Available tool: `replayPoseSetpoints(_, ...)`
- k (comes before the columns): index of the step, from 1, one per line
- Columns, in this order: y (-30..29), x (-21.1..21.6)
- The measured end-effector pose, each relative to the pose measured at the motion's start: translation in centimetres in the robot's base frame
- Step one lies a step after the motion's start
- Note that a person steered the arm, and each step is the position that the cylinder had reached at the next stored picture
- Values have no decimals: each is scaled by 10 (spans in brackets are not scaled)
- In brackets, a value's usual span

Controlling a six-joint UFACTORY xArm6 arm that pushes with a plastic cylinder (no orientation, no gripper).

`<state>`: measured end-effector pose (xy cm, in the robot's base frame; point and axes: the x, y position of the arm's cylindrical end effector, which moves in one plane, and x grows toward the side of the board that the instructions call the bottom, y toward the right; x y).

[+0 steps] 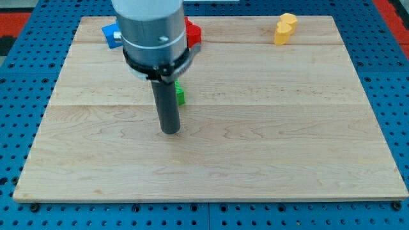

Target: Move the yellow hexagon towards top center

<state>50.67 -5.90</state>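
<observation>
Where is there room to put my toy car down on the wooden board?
The whole bottom half below my tip is bare, and so is the right side under the yellow block. It's crowded at top left, where the blue block, red block and green block sit.

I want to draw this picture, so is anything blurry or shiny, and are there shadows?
In the camera view, the wooden board is evenly lit, with no strong glare. My tip casts only a faint, soft shadow. The yellow block looks sharp; its shape is hard to tell. The arm hides most of the green block, red block and blue block.
</observation>
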Motion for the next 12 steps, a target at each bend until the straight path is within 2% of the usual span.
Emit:
replayPoseSetpoints(1,38,16)
replayPoseSetpoints(2,106,-47)
replayPoseSetpoints(3,184,-87)
replayPoseSetpoints(4,219,-122)
replayPoseSetpoints(5,232,-124)
replayPoseSetpoints(6,269,-146)
replayPoseSetpoints(7,284,-177)
replayPoseSetpoints(8,285,-177)
replayPoseSetpoints(11,355,-257)
replayPoseSetpoints(12,275,-292)
